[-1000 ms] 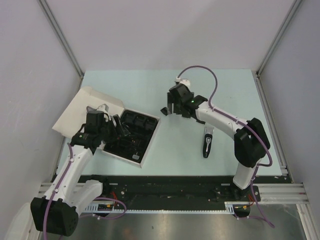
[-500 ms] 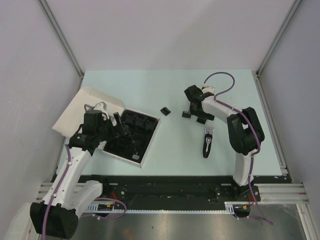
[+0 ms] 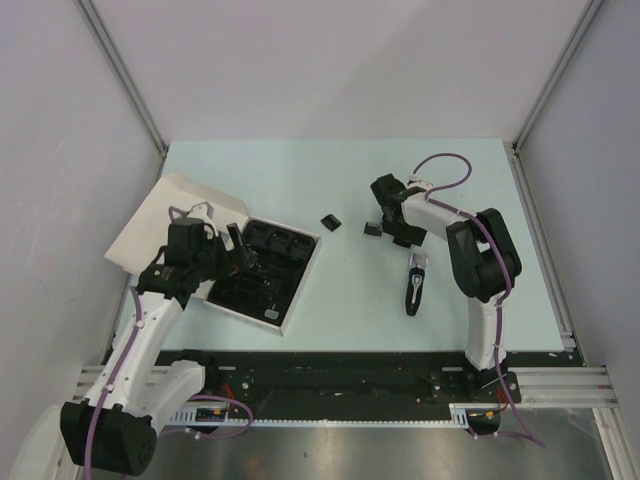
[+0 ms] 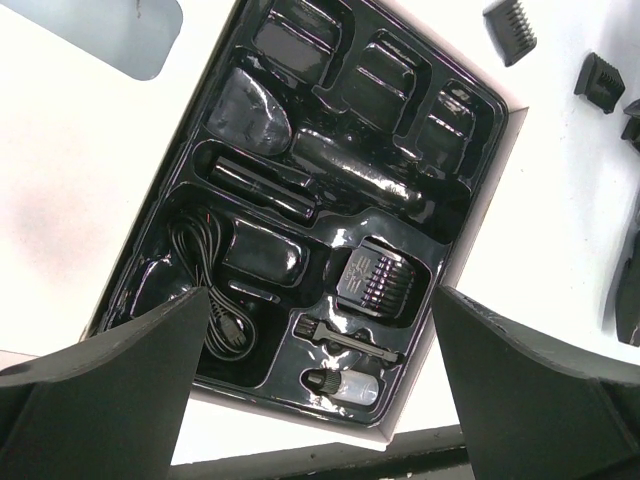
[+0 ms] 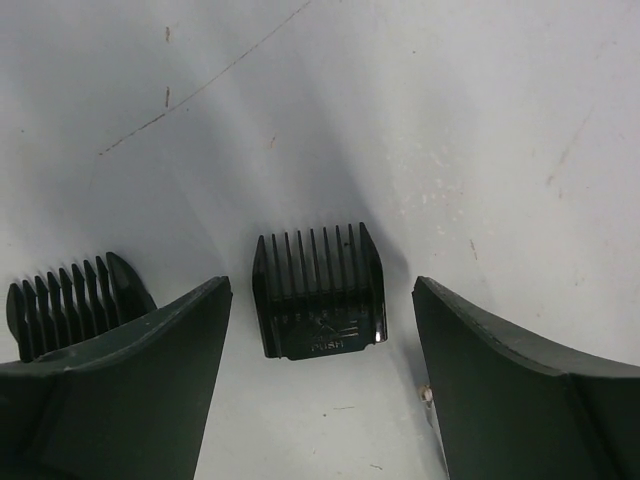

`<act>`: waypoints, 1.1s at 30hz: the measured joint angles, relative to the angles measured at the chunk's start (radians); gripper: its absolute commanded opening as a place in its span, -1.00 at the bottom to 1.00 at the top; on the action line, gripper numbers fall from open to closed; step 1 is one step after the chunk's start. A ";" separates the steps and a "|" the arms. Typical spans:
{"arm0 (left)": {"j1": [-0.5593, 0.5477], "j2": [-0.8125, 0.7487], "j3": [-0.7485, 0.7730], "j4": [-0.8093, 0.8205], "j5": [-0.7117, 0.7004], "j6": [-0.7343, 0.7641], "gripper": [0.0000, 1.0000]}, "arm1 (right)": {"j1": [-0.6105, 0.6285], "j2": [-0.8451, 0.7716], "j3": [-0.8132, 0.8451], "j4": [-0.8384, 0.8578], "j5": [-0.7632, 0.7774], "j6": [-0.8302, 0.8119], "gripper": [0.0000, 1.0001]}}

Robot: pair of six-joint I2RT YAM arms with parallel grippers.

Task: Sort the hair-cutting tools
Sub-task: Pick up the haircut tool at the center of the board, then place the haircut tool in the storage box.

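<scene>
Two arms are reaching out from the near edge of the table [image 3: 450, 180], each bending toward the middle. The left arm is leaning over the white box [image 3: 300, 275], holding the left gripper [image 4: 320, 292] above the black tray [image 4: 470, 215] with its fingers spread wide and nothing between them. The right arm is folding back on itself at the elbow, pointing the right gripper [image 5: 320, 285] down at the table. Its jaws are standing open on either side of a comb guard [image 5: 318, 305], which is lying flat with bare table showing between it and each finger.

A neighbouring guard [image 5: 65, 305] is lying just beside it, partly hiding behind one finger [image 5: 130, 390]. In the overhead view a lone guard [image 3: 329, 220] is lying on the table between the box and the right gripper. The clipper [image 3: 414, 285] is lying on the table near the right arm's forearm, well apart from the box.

Inside the tray, a tray guard [image 4: 375, 280] is sitting in a middle pocket, the coiled cable [image 4: 205, 290] is filling a left pocket, and the brush [image 4: 345, 335] is lying just above a small bottle [image 4: 345, 385]. The lid [image 3: 150, 225] is hanging open behind the left arm.
</scene>
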 measured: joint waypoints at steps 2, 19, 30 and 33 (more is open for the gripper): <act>0.000 0.000 0.001 0.000 -0.007 0.001 0.98 | 0.000 0.002 0.000 0.008 -0.007 0.002 0.39; 0.000 -0.039 0.011 -0.018 -0.057 0.024 1.00 | 0.013 -0.028 -0.031 0.047 -0.028 -0.011 -0.49; 0.000 -0.070 0.016 -0.041 -0.069 0.035 1.00 | 0.187 -0.231 -0.037 0.093 -0.047 -0.020 -0.54; 0.000 -0.092 0.016 -0.047 -0.067 0.035 1.00 | 0.263 -0.264 -0.037 0.146 -0.071 -0.017 -0.53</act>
